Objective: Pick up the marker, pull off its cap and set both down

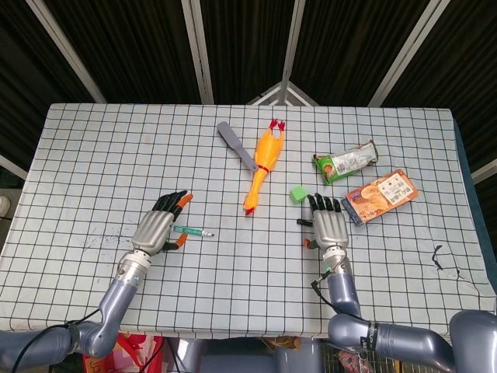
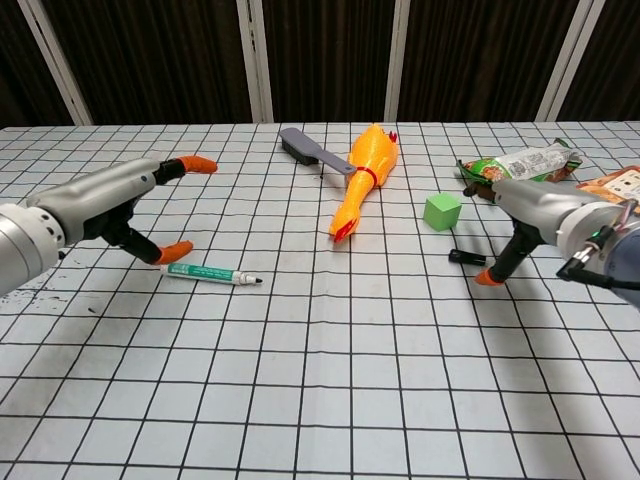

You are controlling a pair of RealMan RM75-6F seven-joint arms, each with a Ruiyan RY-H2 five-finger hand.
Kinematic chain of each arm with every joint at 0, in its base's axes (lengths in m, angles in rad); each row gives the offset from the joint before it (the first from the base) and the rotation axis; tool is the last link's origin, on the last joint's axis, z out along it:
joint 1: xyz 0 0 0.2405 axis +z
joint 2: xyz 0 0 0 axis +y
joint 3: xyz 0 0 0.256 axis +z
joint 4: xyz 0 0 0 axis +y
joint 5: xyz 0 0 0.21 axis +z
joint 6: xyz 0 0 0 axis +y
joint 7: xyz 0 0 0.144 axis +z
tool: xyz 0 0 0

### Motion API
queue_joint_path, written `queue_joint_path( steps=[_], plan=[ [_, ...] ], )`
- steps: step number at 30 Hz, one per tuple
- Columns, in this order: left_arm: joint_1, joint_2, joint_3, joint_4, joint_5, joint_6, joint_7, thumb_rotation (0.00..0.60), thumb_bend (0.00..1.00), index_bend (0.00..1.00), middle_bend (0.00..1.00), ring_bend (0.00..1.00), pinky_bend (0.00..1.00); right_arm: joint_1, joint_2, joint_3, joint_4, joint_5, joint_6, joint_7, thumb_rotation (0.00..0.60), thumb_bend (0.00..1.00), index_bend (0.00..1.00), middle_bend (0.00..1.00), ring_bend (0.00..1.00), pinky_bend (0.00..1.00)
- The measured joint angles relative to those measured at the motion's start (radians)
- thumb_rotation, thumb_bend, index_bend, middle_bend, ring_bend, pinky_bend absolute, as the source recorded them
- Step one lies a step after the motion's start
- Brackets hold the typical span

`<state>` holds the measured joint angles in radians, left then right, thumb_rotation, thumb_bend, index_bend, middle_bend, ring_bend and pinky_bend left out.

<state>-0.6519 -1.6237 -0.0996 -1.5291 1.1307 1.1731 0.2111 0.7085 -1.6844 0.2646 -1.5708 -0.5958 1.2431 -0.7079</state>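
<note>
The marker [image 2: 210, 273] lies flat on the counter [image 2: 320, 400], uncapped, just under my left hand [image 2: 120, 195], whose fingers are spread and empty. Its long axis points toward my right hand. The cap [image 2: 465, 257] lies beside my right hand [image 2: 530, 215], also empty.

Bare desk [image 2: 330, 380] across the near half, rubber chicken [image 2: 362, 180] and brush [image 2: 305, 149] mid-back, green cube [image 2: 441, 210] and snack packets [image 1: 365, 179] crowding right
</note>
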Motion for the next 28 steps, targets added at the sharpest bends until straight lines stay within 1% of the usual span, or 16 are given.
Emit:
queue_joint_path(
  steps=[3,7,11,15,17,21,26,28],
  plan=[
    [0.017,0.031,-0.002,-0.031,0.017,0.028,-0.004,0.6,0.52,0.01,0.0,0.0,0.0,-0.017,0.04,0.003,-0.038,-0.026,0.023,0.016,0.6,0.22,0.11,0.05,0.01,0.0],
    [0.071,0.116,0.005,-0.086,0.044,0.105,-0.003,0.6,0.52,0.03,0.01,0.0,0.0,-0.058,0.127,-0.013,-0.085,-0.098,0.077,0.032,0.6,0.23,0.16,0.05,0.01,0.0],
    [0.14,0.218,0.024,-0.12,0.057,0.178,0.008,0.6,0.53,0.06,0.01,0.0,0.0,-0.121,0.224,-0.054,-0.097,-0.177,0.135,0.052,0.6,0.24,0.18,0.05,0.01,0.0],
    [0.221,0.319,0.051,-0.132,0.066,0.245,0.013,0.6,0.53,0.06,0.01,0.0,0.0,-0.178,0.295,-0.099,-0.086,-0.222,0.153,0.08,0.6,0.24,0.17,0.05,0.01,0.0],
    [0.263,0.362,0.064,-0.131,0.067,0.269,-0.005,0.6,0.53,0.06,0.0,0.0,0.0,-0.205,0.32,-0.115,-0.076,-0.243,0.159,0.11,0.6,0.24,0.17,0.05,0.01,0.0],
    [0.325,0.408,0.083,-0.105,0.063,0.283,-0.086,0.6,0.53,0.06,0.0,0.0,0.0,-0.253,0.363,-0.137,-0.055,-0.28,0.161,0.19,0.6,0.24,0.16,0.05,0.01,0.0],
    [0.396,0.431,0.105,-0.006,0.073,0.283,-0.252,0.6,0.53,0.06,0.0,0.0,0.0,-0.316,0.448,-0.17,-0.038,-0.378,0.147,0.327,0.6,0.24,0.16,0.05,0.01,0.0],
    [0.42,0.434,0.11,0.036,0.093,0.282,-0.289,0.6,0.53,0.06,0.0,0.0,0.0,-0.333,0.472,-0.177,-0.037,-0.408,0.143,0.347,0.6,0.24,0.16,0.05,0.01,0.0]
  ],
)
